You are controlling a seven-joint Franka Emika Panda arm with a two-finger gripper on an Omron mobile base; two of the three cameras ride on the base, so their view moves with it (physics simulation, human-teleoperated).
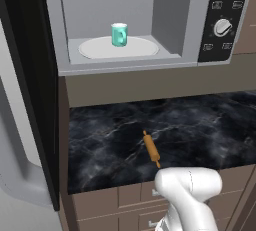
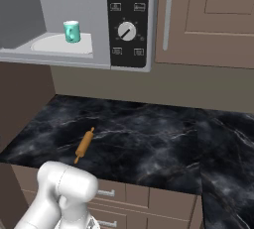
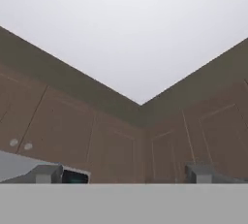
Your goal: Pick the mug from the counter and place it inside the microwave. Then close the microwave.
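The teal mug stands upright on the white turntable plate inside the grey microwave. Its dark door hangs wide open at the left. Below lies the black marble counter. In the hand view my gripper points up at the upper cabinets and the ceiling. It is open, its fingertips far apart with nothing between them. My arm's white elbow sits low in front of the drawers.
An orange rolling pin lies on the counter near its front edge. The black control panel is at the microwave's right. Brown wall cabinets hang to the right, drawers below the counter.
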